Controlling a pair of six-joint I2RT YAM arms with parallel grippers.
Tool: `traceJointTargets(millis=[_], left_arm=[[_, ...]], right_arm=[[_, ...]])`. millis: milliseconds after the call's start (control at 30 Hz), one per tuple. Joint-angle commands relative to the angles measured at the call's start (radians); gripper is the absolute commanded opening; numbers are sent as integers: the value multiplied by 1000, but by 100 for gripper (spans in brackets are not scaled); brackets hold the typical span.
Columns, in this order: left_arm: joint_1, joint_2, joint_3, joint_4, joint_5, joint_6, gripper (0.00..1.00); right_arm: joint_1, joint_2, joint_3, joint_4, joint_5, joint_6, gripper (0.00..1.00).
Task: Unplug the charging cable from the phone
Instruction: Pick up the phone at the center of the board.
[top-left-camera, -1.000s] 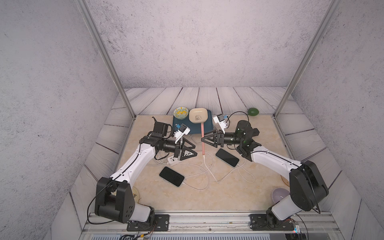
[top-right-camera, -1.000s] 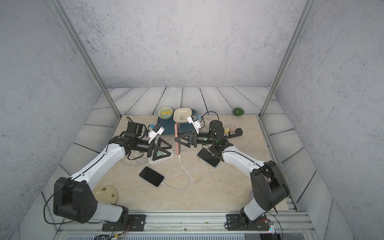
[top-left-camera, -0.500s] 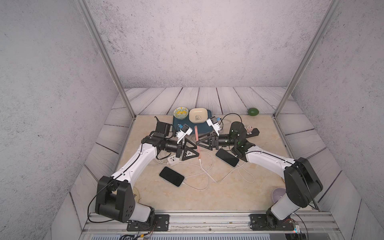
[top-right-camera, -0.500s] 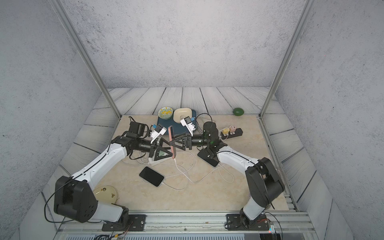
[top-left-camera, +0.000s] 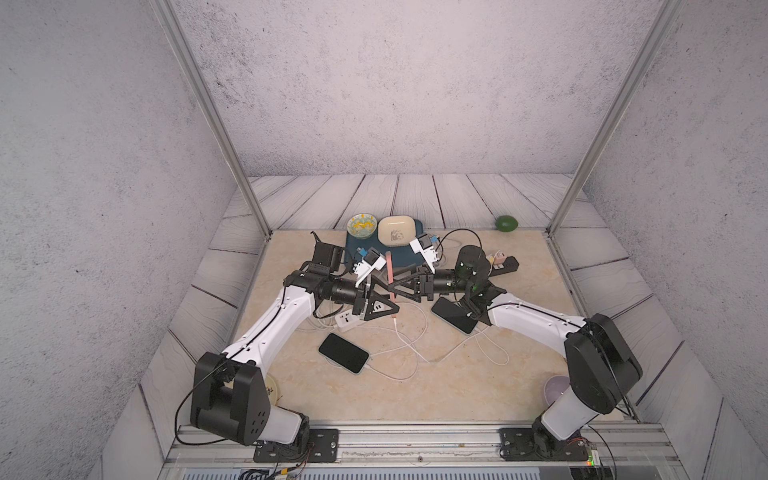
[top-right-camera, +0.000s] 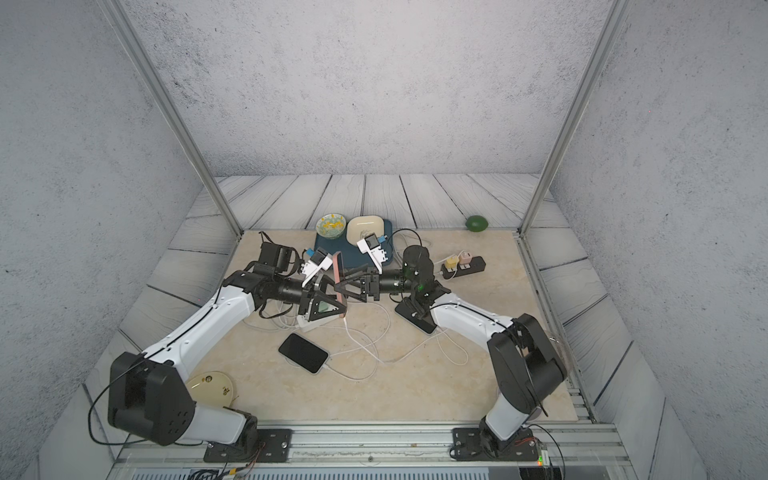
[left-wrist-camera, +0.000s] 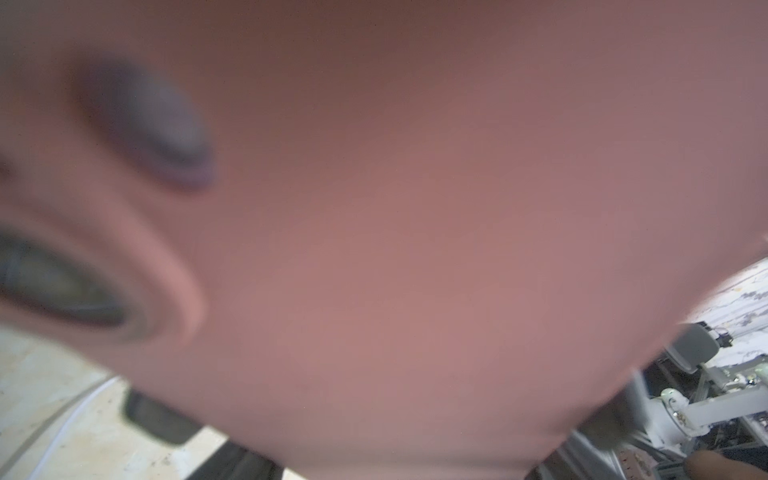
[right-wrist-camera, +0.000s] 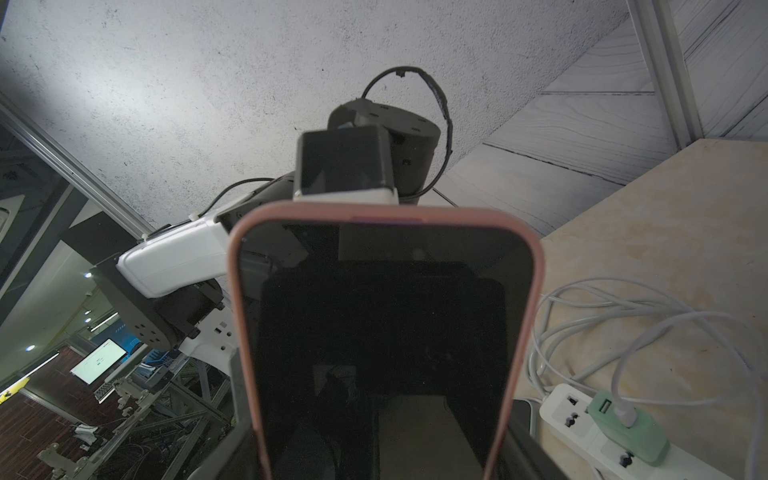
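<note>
The phone (top-left-camera: 390, 270), clamped in our right gripper (top-left-camera: 397, 287), has reached our left gripper (top-left-camera: 388, 296) mid-frame; whether that one grips we cannot tell; charging cable (top-left-camera: 397, 332) seemingly still plugged.

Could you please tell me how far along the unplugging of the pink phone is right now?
Done: the pink-cased phone is off the table, upright, clamped in the right gripper. In hand: the left gripper sits at its lower end near the plug; whether it grips is unclear. Left: the white cable seems still plugged into the phone's bottom and needs pulling out.
</note>
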Motion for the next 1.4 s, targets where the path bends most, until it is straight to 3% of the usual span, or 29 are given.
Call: traceJointTargets(millis=[0,167,267,333,467,567,767,900,1133,1367], left_arm=[[-6,16,28,-16,32,17,77],[-6,19,32,-23,40,23,64],[-6,21,35,-25,48,27,47],[-6,25,40,-41,58,43,30],[-4,39,58,-97,73,98,1],[-4,48,68,-136,72,138,0],[-1,33,68,-139,55,159,0],[7,18,72,-133,40,161,0],[19,15,78,-126,36,149,0],[22,27,84,-124,28,137,0]], right_arm=[[7,-3,7,74,16,4,53],[6,-7,6,61,16,-4,54],[4,-16,3,28,15,-26,56],[-1,-29,-2,-11,17,-55,61],[-30,-69,-32,-61,11,-102,84],[-63,-102,-64,-87,-14,-128,98],[-84,-177,-88,-323,-24,-331,99],[-82,-231,-123,-459,6,-474,95],[-29,-226,-192,-485,57,-577,84],[21,-172,-233,-407,108,-582,75]])
